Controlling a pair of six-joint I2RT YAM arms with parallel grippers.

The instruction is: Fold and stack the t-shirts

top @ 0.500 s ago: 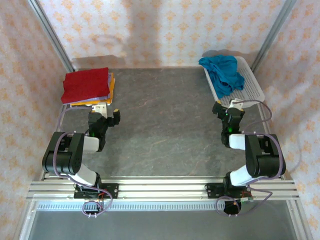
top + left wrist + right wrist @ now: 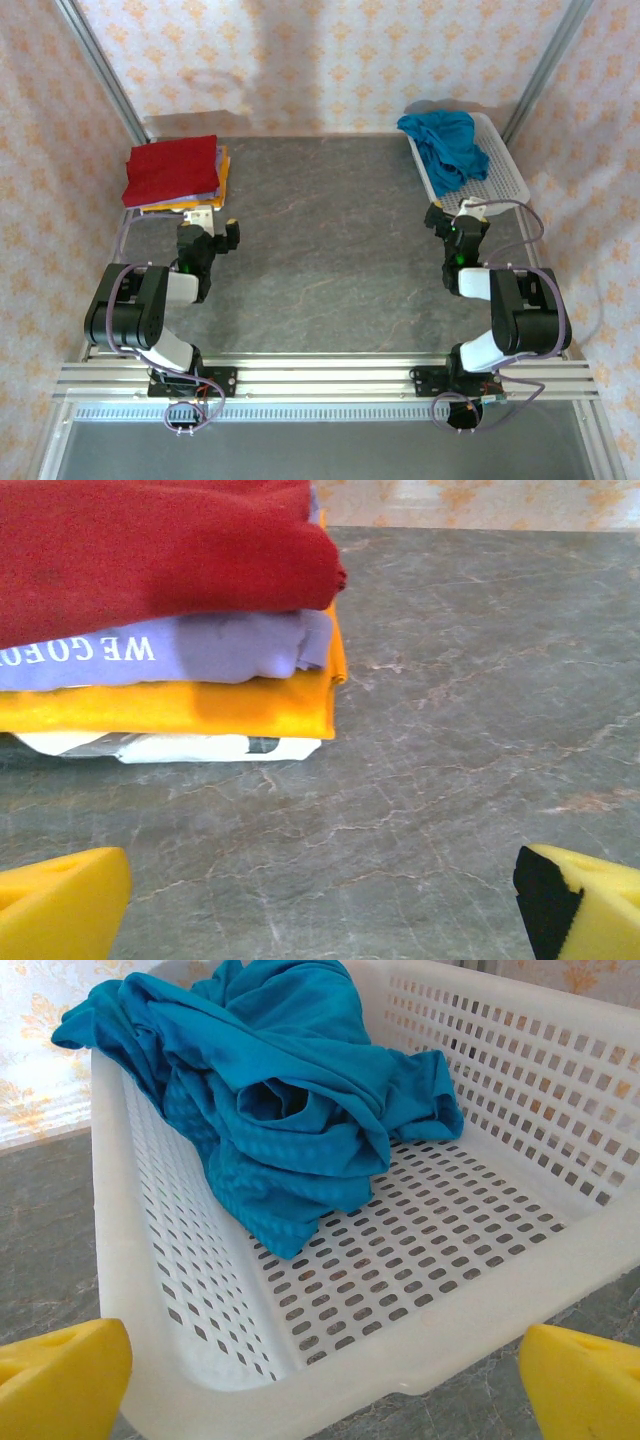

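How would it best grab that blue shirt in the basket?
The shirt lies bunched in the basket's far corner, walls blocking the sides. Probably best to come straight down from above and pinch the raised folds at its top.

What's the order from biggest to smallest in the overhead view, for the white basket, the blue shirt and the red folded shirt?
1. white basket
2. blue shirt and red folded shirt: these two look about alike, too close to rank.

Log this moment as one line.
left gripper: open, facing folded stack | right gripper: open, facing basket | teal shirt: crumpled in basket, unfolded
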